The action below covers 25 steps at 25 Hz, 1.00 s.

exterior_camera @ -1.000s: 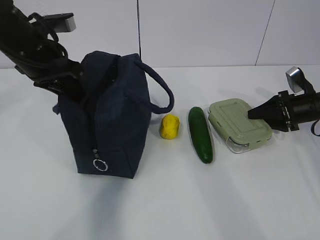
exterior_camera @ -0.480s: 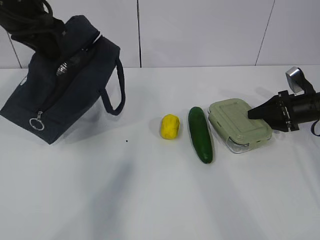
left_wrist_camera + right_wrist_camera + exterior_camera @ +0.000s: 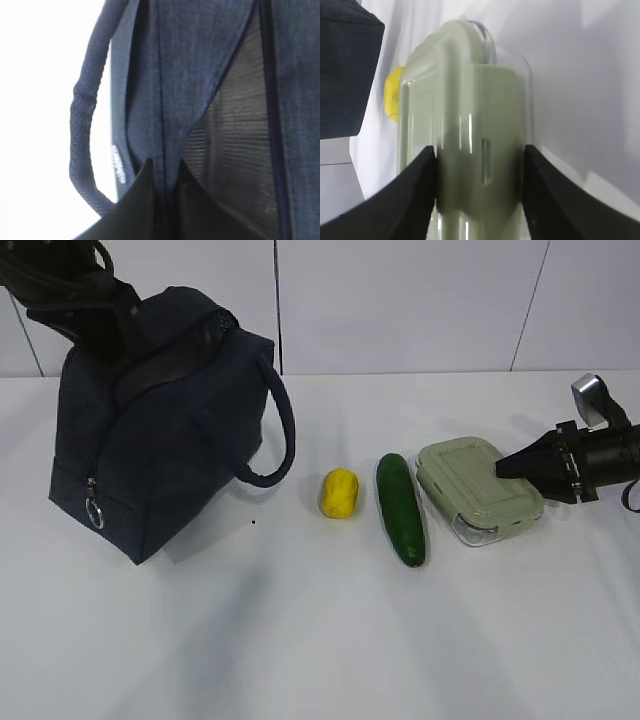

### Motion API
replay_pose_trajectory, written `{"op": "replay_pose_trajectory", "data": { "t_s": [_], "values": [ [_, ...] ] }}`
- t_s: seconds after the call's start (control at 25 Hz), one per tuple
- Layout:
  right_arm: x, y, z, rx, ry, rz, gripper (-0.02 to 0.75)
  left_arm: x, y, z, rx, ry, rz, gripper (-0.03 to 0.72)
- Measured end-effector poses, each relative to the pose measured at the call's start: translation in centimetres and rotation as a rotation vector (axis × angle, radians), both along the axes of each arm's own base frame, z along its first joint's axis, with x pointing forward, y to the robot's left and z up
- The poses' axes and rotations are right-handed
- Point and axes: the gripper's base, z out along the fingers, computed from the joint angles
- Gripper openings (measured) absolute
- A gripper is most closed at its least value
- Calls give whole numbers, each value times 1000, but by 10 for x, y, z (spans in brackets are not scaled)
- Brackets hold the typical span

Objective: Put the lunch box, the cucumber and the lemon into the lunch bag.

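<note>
The dark navy lunch bag (image 3: 165, 440) is held up at the table's left, slightly tilted, its top zipper open and a ring pull hanging at its front corner. My left gripper (image 3: 122, 312) is shut on the fabric edge of the bag's opening (image 3: 162, 125); its fingertips (image 3: 145, 175) pinch the seam. The yellow lemon (image 3: 339, 493), the dark green cucumber (image 3: 401, 508) and the sage-lidded lunch box (image 3: 478, 488) lie in a row on the table to the right. My right gripper (image 3: 502, 468) grips the lunch box (image 3: 470, 125) at its right end, a finger pressed on each side of the clip.
One loop handle (image 3: 278, 440) of the bag hangs out toward the lemon (image 3: 393, 97). The white table (image 3: 320, 640) meets a white panelled wall behind. The bag's dark ribbed lining (image 3: 235, 145) shows through its opening.
The left arm swung the bag up and to the left, tilted, then swung it partly back to the right, still tilted and held up. The left gripper's jaws closed tighter. The right arm has not moved.
</note>
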Motion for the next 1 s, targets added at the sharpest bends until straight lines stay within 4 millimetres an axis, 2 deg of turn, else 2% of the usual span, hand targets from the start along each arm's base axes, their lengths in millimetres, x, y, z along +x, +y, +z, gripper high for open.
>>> {"op": "replay_pose_trajectory", "data": {
  "t_s": [0.44,1.0],
  "values": [
    [1,0,1,9,4,-10,389,0,0,-2,9,15,1,9],
    [6,-3,20,-60,-56,-79,387,3,-3,-14,27,62,-6,8]
  ]
}}
